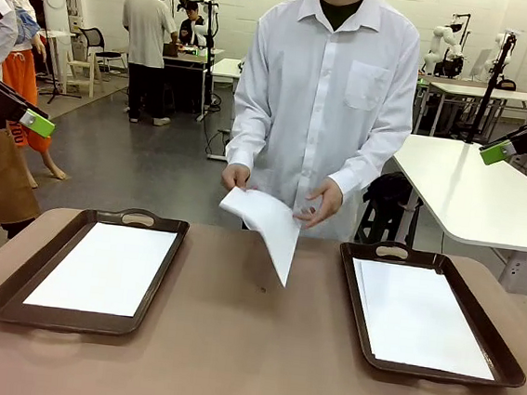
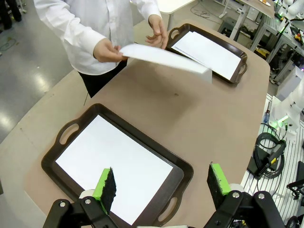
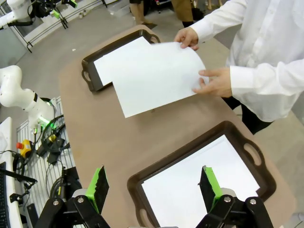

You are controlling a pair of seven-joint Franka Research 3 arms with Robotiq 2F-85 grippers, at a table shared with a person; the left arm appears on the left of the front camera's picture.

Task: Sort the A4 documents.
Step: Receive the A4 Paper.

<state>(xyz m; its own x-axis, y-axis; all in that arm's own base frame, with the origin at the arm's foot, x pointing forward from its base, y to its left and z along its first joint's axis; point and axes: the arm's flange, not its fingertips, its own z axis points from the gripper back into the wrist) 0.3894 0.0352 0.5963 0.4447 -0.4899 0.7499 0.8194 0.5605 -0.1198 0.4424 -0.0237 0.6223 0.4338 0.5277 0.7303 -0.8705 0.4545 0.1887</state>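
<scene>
- The sheet of paper [image 1: 266, 224] is up in the air over the far middle of the table [image 1: 231, 344], held by the person in the white shirt, one hand [image 1: 236, 176] on its top corner and the other hand [image 1: 324, 203] on the far edge. It droops down toward the tabletop, between the two trays.
- Left tray [image 1: 88, 269], dark brown with handles, has white paper [image 1: 107, 267] lying flat inside, pretty much filling the bottom.
- Right tray [image 1: 425, 311] is the same deal, white paper [image 1: 415, 317] flat inside; looks like a small stack with slightly offset edges.
- Left gripper [image 2: 161, 185] hangs over the near edge of its tray, jaws spread wide, nothing in them.
- Right gripper [image 3: 154, 183] is likewise above its tray, fingers wide apart and empty.
</scene>
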